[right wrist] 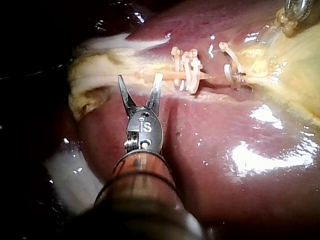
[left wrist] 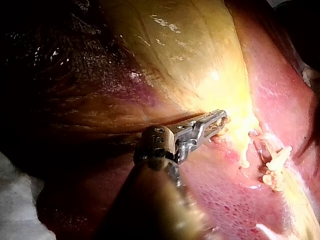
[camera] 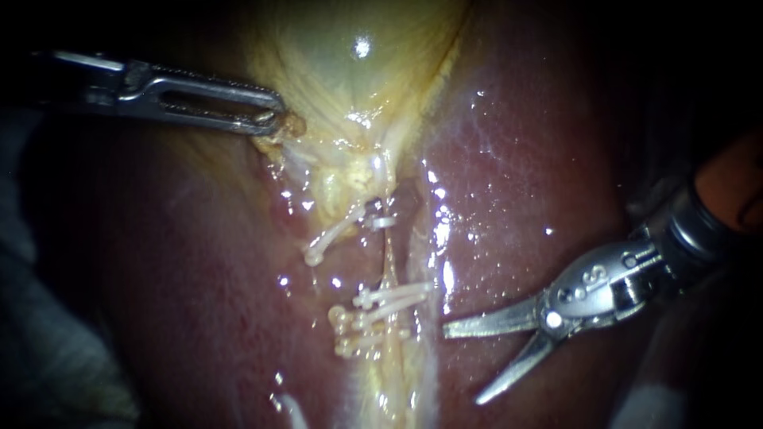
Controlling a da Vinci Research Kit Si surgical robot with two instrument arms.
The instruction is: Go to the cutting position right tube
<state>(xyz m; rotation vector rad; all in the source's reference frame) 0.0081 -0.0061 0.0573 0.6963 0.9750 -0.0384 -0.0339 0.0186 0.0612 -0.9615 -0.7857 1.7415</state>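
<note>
The pale yellow gallbladder [camera: 350,71] lies on the dark red liver [camera: 517,183]. My left instrument [camera: 274,119] [left wrist: 216,124] is shut on the gallbladder's edge and holds it taut. A thin tube [camera: 389,262] [right wrist: 214,78] runs from one white clip [camera: 382,223] [right wrist: 228,73] down to a cluster of white clips [camera: 381,306] [right wrist: 186,70]. My right instrument [camera: 463,364] [right wrist: 139,77] has two blades standing open, off to the right of the clip cluster, over the liver and clear of the tube. Left of the tube lies a short clipped stump [camera: 327,240].
A strip of yellowish fatty tissue [camera: 393,373] [right wrist: 100,70] continues below the clips. White gauze [right wrist: 75,180] lies beside the right instrument's shaft. In the right wrist view the left instrument's tip [right wrist: 299,10] shows far ahead at the gallbladder's edge.
</note>
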